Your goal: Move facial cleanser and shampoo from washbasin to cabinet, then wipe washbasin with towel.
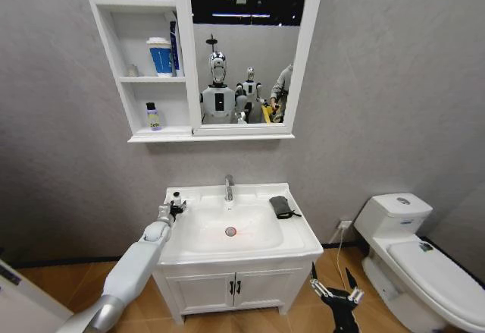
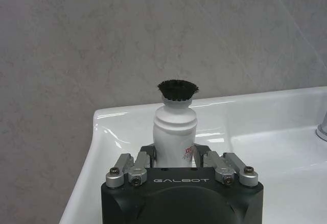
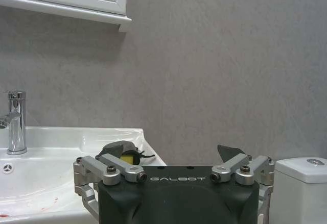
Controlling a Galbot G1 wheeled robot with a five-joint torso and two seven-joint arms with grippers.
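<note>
Low in front of the vanity, the right gripper hangs idle with its jaws spread wide and holding nothing. Farther in, the left gripper reaches the washbasin's back left corner, its jaws set on either side of the white black-capped bottle; whether they already press it cannot be told. A square, low grip should lift it upright toward the cabinet. The towel lies on the basin's right rim.

The left end effector reaches a black-capped white bottle on the washbasin's back-left corner.
</note>
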